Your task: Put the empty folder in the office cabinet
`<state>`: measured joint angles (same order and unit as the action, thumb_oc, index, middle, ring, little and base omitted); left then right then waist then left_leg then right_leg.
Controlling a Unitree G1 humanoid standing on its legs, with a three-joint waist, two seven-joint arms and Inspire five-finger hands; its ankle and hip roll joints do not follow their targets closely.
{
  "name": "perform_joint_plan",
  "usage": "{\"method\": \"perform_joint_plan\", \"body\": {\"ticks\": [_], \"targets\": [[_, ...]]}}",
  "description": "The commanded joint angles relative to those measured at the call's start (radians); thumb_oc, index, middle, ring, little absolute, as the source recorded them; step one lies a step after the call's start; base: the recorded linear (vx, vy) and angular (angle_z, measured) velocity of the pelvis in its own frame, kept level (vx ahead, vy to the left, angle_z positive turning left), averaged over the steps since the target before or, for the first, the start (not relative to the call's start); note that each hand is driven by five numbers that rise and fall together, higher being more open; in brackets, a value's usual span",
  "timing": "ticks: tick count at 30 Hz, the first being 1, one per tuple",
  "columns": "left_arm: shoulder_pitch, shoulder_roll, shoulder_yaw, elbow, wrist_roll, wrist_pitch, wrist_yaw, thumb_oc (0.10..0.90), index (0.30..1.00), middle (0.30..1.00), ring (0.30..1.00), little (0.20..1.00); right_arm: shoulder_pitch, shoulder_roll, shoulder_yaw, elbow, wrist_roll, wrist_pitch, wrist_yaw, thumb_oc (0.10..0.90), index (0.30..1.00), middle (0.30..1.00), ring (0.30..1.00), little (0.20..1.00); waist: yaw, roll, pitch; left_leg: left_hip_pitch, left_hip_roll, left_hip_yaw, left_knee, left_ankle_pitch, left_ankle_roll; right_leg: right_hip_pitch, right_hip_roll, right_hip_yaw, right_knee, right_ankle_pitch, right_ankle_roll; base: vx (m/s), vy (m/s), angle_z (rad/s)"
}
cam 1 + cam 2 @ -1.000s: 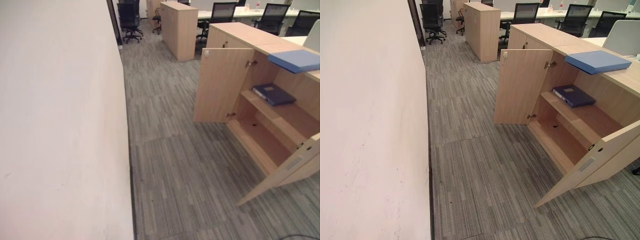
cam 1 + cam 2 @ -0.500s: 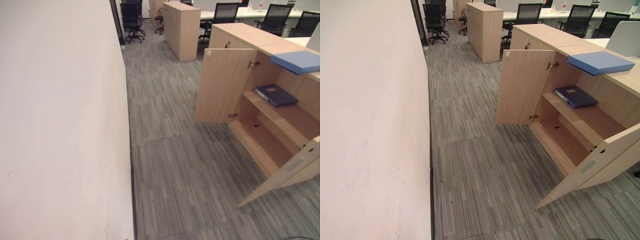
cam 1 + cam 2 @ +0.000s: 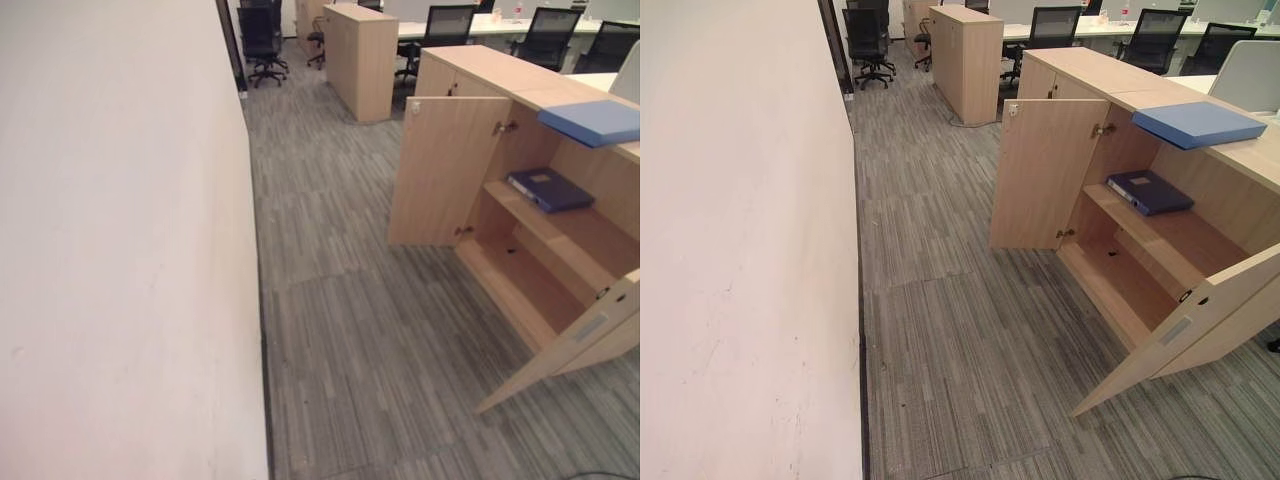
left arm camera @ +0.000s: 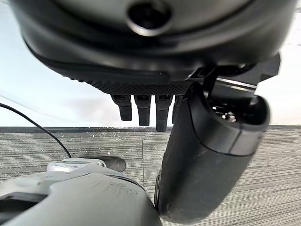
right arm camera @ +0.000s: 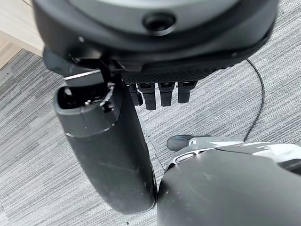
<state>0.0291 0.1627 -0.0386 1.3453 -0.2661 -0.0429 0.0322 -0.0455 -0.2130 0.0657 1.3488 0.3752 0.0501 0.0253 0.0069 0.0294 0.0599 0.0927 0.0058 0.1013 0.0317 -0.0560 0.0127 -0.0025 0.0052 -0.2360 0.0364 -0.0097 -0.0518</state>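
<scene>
Pale wooden office cabinet (image 3: 1160, 250) stands open, a dark blue folder (image 3: 1149, 191) apparently already lying on its shelf. Left hand (image 4: 155, 109) and right hand (image 5: 160, 94) hang relaxed, holding nothing; only closing up seems left.

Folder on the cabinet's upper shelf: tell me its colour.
Dark navy blue, with a pale label. The folder shows best in the right eye view.

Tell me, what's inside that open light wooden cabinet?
Inside the open light wooden cabinet, a dark blue folder lies flat on the upper shelf. The lower shelf looks bare; the near open door covers its right part.
</scene>
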Motion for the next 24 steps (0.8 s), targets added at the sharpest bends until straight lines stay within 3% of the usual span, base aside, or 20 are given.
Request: {"method": "perform_joint_plan", "body": {"ticks": [1,7,8,9,10,11,13,14,15,16,17,18,19,20,21,23,24], "targets": [[0.015,0.054,-0.026,0.083,0.072,0.010,0.015,0.800,0.900,0.900,0.900,0.900,-0.038,-0.015,0.062,0.058,-0.052,0.004,0.016,0.800,0.900,0.900,0.900,0.900,0.007,-0.058,0.008,0.022,0.019,-0.032,-0.119,0.040,-0.064,0.093,-0.126,0.009,-0.101,0.082,0.162,-0.01,-0.065,-0.02],[-0.005,0.068,-0.027,0.080,0.058,0.013,0.021,0.800,0.900,0.900,0.900,0.900,-0.055,-0.027,0.089,0.051,-0.087,0.005,0.014,0.800,0.900,0.900,0.900,0.900,0.006,-0.063,0.043,0.006,0.048,-0.041,-0.100,0.045,-0.067,0.044,-0.115,0.025,-0.023,0.042,0.139,0.00,-0.083,-0.02],[-0.011,0.071,-0.023,0.077,0.045,0.012,0.020,0.800,0.900,0.900,0.900,0.900,-0.060,-0.026,0.093,0.048,-0.089,0.004,0.014,0.800,0.900,0.900,0.900,0.900,0.007,-0.073,0.062,-0.032,0.057,-0.038,-0.020,0.020,-0.072,0.033,-0.114,0.032,-0.001,0.028,0.130,-0.02,-0.215,0.02],[-0.011,0.072,-0.013,0.074,0.028,0.011,0.015,0.800,0.900,0.900,0.900,0.900,-0.056,-0.027,0.098,0.051,-0.094,0.002,0.017,0.800,0.900,0.900,0.900,0.900,0.015,-0.083,0.081,-0.103,0.070,-0.024,0.157,-0.013,-0.082,0.038,-0.108,0.033,0.017,-0.005,0.105,-0.02,-0.253,0.04],[-0.008,0.072,-0.009,0.067,0.018,0.011,0.014,0.800,0.900,0.900,0.900,0.900,-0.057,-0.032,0.101,0.049,-0.096,0.002,0.018,0.800,0.900,0.900,0.900,0.900,0.027,-0.086,0.105,-0.177,0.080,-0.033,0.308,0.006,-0.077,0.053,-0.104,0.036,0.024,-0.019,0.088,0.01,-0.197,0.06],[-0.009,0.072,-0.008,0.067,0.018,0.012,0.014,0.800,0.900,0.900,0.900,0.900,-0.058,-0.031,0.101,0.049,-0.096,0.002,0.018,0.800,0.900,0.900,0.900,0.900,0.025,-0.088,0.101,-0.182,0.078,-0.035,0.307,0.009,-0.077,0.048,-0.105,0.034,0.023,-0.017,0.088,0.03,-0.141,0.01],[0.002,0.065,-0.011,0.060,0.009,0.009,0.018,0.800,0.900,0.900,0.900,0.900,-0.064,-0.048,0.107,0.050,-0.100,0.006,0.011,0.800,0.900,0.900,0.900,0.900,0.061,-0.095,0.135,-0.367,0.030,-0.086,0.523,0.087,-0.043,0.086,-0.094,0.052,0.011,-0.048,0.062,0.13,-0.131,-0.11],[0.002,0.065,-0.011,0.060,0.009,0.009,0.018,0.800,0.900,0.900,0.900,0.900,-0.064,-0.048,0.107,0.050,-0.100,0.006,0.011,0.800,0.900,0.900,0.900,0.900,0.059,-0.097,0.131,-0.370,0.028,-0.086,0.519,0.092,-0.043,0.082,-0.096,0.051,0.011,-0.047,0.063,0.30,-0.025,-0.32],[0.020,0.062,-0.002,0.074,0.011,0.010,0.014,0.800,0.900,0.900,0.900,0.900,-0.066,-0.055,0.106,0.046,-0.094,0.006,0.010,0.800,0.900,0.900,0.900,0.900,0.090,-0.102,0.121,-0.434,0.014,-0.082,0.438,0.114,-0.046,0.112,-0.096,0.077,-0.013,-0.053,0.077,0.30,0.087,-0.41],[0.026,0.060,0.002,0.080,0.013,0.013,0.010,0.800,0.900,0.900,0.900,0.900,-0.067,-0.057,0.111,0.044,-0.097,0.007,0.014,0.800,0.900,0.900,0.900,0.900,0.102,-0.096,0.113,-0.449,0.030,-0.081,0.360,0.129,-0.053,0.125,-0.095,0.084,-0.026,-0.060,0.085,0.31,0.086,-0.49],[0.027,0.061,0.001,0.080,0.013,0.012,0.010,0.800,0.900,0.900,0.900,0.900,-0.067,-0.057,0.111,0.044,-0.097,0.007,0.014,0.800,0.900,0.900,0.900,0.900,0.104,-0.099,0.116,-0.443,0.028,-0.077,0.356,0.129,-0.053,0.129,-0.098,0.086,-0.027,-0.061,0.086,0.37,0.144,-0.80],[0.036,0.062,0.001,0.087,0.019,0.014,0.008,0.800,0.900,0.900,0.900,0.900,-0.067,-0.058,0.125,0.037,-0.109,0.005,0.019,0.800,0.900,0.900,0.900,0.900,0.129,-0.070,0.104,-0.441,0.075,-0.090,0.170,0.227,-0.084,0.168,-0.087,0.107,-0.044,-0.077,0.100,0.39,0.150,-0.77],[0.038,0.063,0.000,0.090,0.022,0.013,0.010,0.800,0.900,0.900,0.900,0.900,-0.067,-0.061,0.123,0.038,-0.110,0.004,0.016,0.800,0.900,0.900,0.900,0.900,0.142,-0.062,0.107,-0.463,0.097,-0.088,0.085,0.268,-0.100,0.195,-0.088,0.117,-0.053,-0.088,0.105,0.40,0.146,-0.71],[0.038,0.063,0.000,0.090,0.022,0.013,0.010,0.800,0.900,0.900,0.900,0.900,-0.066,-0.061,0.123,0.038,-0.110,0.004,0.016,0.800,0.900,0.900,0.900,0.900,0.141,-0.066,0.110,-0.453,0.093,-0.086,0.076,0.272,-0.101,0.200,-0.092,0.116,-0.053,-0.091,0.105,0.43,0.135,-0.25],[0.041,0.061,0.005,0.097,0.024,0.015,0.010,0.800,0.900,0.900,0.900,0.900,-0.061,-0.061,0.110,0.047,-0.104,-0.001,0.012,0.800,0.900,0.900,0.900,0.900,0.161,-0.055,0.110,-0.488,0.126,-0.071,-0.050,0.307,-0.125,0.252,-0.096,0.136,-0.064,-0.113,0.115,0.30,0.084,-0.08],[0.044,0.061,0.011,0.104,0.025,0.015,0.013,0.800,0.900,0.900,0.900,0.900,-0.056,-0.059,0.102,0.055,-0.103,-0.001,0.010,0.800,0.900,0.900,0.900,0.900,0.171,-0.053,0.108,-0.489,0.137,-0.062,-0.084,0.322,-0.137,0.285,-0.103,0.144,-0.071,-0.124,0.123,0.43,0.188,-0.18],[0.060,0.052,0.033,0.116,0.025,0.017,0.012,0.800,0.900,0.900,0.900,0.900,-0.044,-0.045,0.093,0.067,-0.119,0.001,0.019,0.800,0.900,0.900,0.900,0.900,0.186,-0.043,0.071,-0.453,0.146,-0.056,-0.098,0.341,-0.142,0.327,-0.126,0.158,-0.090,-0.132,0.153,0.43,0.227,-0.55]]}}
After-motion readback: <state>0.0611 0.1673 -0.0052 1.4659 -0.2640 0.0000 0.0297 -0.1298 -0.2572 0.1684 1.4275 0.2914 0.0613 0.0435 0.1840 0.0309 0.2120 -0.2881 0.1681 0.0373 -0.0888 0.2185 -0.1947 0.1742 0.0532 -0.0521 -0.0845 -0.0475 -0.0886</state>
